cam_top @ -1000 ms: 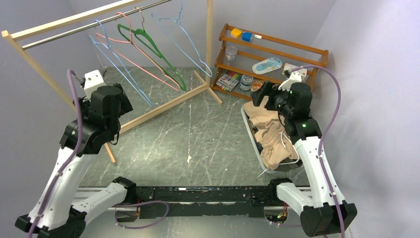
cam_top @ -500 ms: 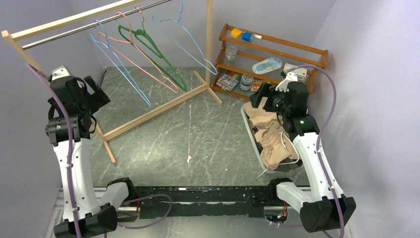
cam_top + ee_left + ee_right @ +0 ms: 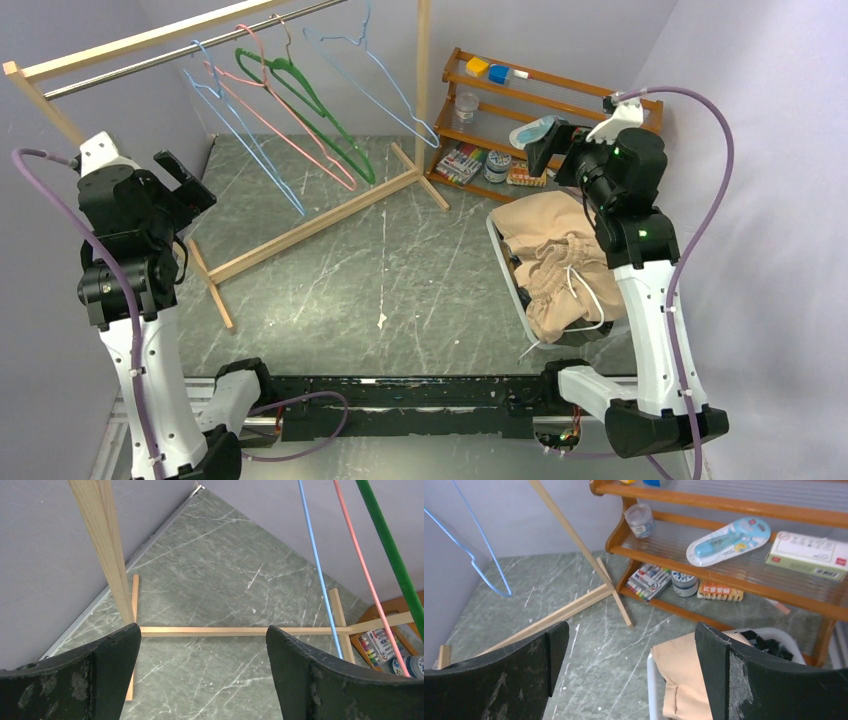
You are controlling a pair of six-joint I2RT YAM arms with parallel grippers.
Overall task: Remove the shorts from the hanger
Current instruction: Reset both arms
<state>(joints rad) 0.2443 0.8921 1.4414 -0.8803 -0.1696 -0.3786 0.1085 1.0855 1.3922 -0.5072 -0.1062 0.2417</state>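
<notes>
Light-beige elastic-waist cloth shorts (image 3: 550, 275) heaped in white plastic bin (image 3: 497, 245) at right, off bare coloured wire hangers (image 3: 283, 68). Gaping, nothing held: left gripper (image 3: 202, 645), right gripper (image 3: 631, 640). Withdraw slowly, clear of hangers.

We see light beige shorts (image 3: 545, 240) bunched up in a soft heap. They lie in the white bin (image 3: 503, 258) on the right. Their crinkly waist and white string face up. Four hangers (image 3: 288, 70) hang bare on the rail (image 3: 150, 62).
</notes>
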